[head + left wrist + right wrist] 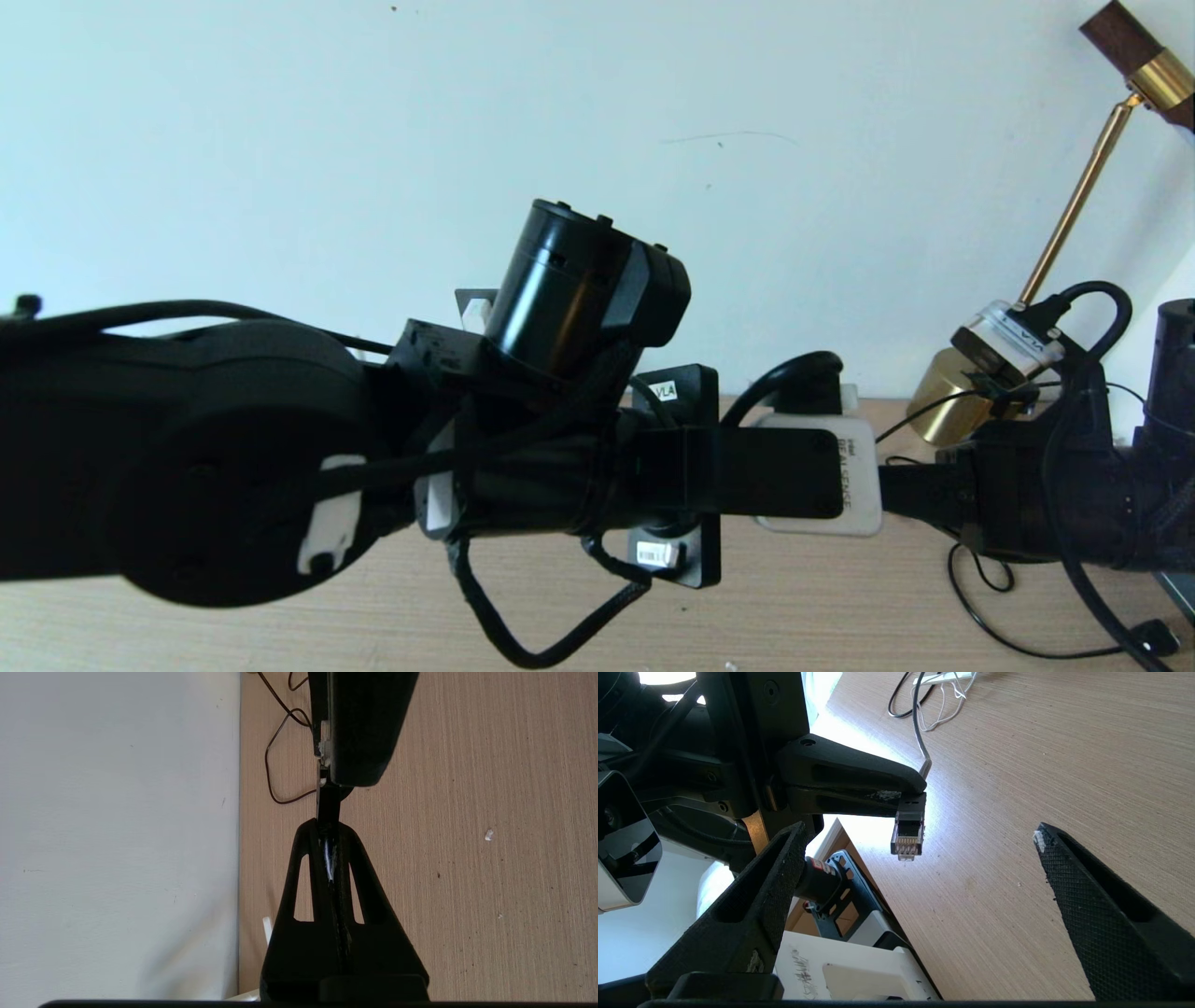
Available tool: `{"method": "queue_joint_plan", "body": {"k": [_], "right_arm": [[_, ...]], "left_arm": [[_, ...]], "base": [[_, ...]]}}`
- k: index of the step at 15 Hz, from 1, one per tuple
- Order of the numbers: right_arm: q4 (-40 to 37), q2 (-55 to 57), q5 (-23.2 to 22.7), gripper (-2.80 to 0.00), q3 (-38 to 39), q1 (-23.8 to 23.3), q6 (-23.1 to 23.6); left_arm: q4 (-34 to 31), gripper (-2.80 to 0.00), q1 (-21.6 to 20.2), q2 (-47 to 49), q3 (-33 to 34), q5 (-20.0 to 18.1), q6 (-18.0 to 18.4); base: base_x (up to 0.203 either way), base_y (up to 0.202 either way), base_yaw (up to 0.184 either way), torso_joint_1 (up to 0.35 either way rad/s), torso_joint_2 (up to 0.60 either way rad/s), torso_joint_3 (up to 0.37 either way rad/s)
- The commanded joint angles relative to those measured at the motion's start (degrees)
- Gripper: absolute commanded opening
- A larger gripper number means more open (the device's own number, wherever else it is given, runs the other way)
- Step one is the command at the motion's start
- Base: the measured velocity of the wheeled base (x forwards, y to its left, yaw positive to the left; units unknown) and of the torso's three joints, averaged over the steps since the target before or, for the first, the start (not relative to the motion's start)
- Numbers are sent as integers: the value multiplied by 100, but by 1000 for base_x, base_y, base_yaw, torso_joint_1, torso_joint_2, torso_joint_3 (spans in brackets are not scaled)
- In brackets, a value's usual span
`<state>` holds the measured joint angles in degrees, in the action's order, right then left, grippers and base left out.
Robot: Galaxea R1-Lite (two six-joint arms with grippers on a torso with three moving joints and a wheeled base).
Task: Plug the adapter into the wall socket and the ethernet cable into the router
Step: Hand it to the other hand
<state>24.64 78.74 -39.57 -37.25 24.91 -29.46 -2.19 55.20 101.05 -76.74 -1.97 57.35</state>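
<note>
My left gripper is shut on the ethernet cable's plug. The black boot is pinched between the fingertips and the clear clip end with gold contacts hangs free below them, above the wooden table. My right gripper is open, its two fingers spread wide, and the plug shows in the gap past their tips. In the head view the left arm reaches across to the right, its gripper meeting the right arm. Thin white cord lies far off. Router and wall socket are not clearly in view.
A brass lamp stands at the back right by the wall. Thin black cables loop on the table at the right, with more cables near the wall. The robot's own base shows below the table edge.
</note>
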Motion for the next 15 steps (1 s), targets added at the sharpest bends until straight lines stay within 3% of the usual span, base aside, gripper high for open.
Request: {"method": "queue_joint_plan", "body": {"k": [1, 15], "right_arm": [[15, -8, -33, -280, 9, 14, -15], [15, -43, -24, -280, 34, 200, -24]], "left_arm": [[0, -280, 0, -6, 1, -5, 31], [114, -280, 35, 12, 57, -22, 39]], "base": [[0, 0, 0, 0, 0, 0], [0, 0, 0, 0, 0, 0]]}}
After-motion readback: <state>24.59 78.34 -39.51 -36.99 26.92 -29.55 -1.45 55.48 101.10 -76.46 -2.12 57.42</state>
